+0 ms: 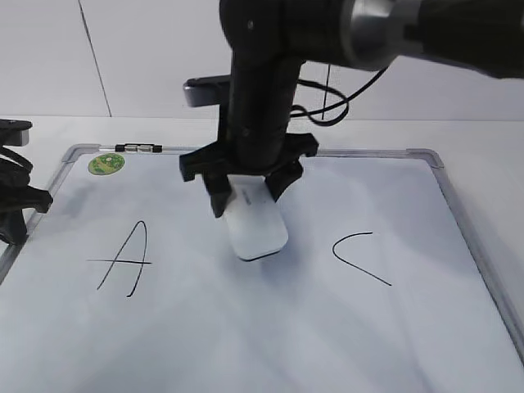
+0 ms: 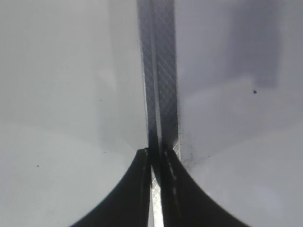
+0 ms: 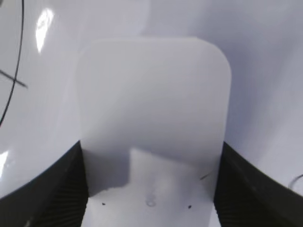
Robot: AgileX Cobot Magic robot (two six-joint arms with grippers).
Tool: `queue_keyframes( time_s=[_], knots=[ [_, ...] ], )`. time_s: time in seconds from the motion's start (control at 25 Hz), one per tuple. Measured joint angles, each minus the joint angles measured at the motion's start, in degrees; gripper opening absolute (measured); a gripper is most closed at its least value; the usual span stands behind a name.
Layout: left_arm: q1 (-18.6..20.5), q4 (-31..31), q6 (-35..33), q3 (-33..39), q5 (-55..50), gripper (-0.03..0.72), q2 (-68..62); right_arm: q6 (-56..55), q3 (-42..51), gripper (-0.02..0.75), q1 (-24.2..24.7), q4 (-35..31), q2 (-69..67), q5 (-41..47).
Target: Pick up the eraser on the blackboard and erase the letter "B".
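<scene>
The blackboard [image 1: 327, 327] is a white dry-erase board lying flat, with a silver frame. My right gripper [image 1: 250, 192] is shut on the white eraser [image 1: 255, 223] and holds it tilted, clear of the board, above the space between the "A" and the "C". In the right wrist view the eraser [image 3: 151, 104] fills the space between the black fingers [image 3: 150, 146]. The letter "B" does not show in any view. My left gripper [image 1: 16, 214] is at the board's left edge, its jaws [image 2: 155, 153] shut over the silver frame strip [image 2: 161, 71].
A black "A" [image 1: 123, 260] is left of the eraser and a black "C" [image 1: 360, 258] is right of it. A green sticker [image 1: 106, 164] and a black-silver clip [image 1: 137, 148] sit at the far left corner. Black cables hang behind the right arm.
</scene>
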State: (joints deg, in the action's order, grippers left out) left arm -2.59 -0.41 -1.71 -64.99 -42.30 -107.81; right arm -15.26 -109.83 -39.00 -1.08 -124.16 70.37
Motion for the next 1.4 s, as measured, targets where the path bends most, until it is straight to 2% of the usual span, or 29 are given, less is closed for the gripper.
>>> queue_keyframes(
  time_s=[0.52, 0.88, 1.04, 1.4],
  knots=[
    [0.00, 0.00, 0.00, 0.00, 0.00, 0.013, 0.00, 0.00, 0.09, 0.542, 15.12, 1.72, 5.62, 0.11],
    [0.00, 0.41, 0.00, 0.00, 0.00, 0.013, 0.00, 1.24, 11.53, 0.542, 24.76, 2.00, 11.15, 0.11],
    [0.00, 0.41, 0.00, 0.00, 0.00, 0.013, 0.00, 2.88, 15.36, 0.542, 27.34, 2.00, 11.68, 0.11],
    [0.00, 0.41, 0.00, 0.00, 0.00, 0.013, 0.00, 7.35, 25.16, 0.542, 29.05, 1.65, 11.81, -0.23]
  ],
)
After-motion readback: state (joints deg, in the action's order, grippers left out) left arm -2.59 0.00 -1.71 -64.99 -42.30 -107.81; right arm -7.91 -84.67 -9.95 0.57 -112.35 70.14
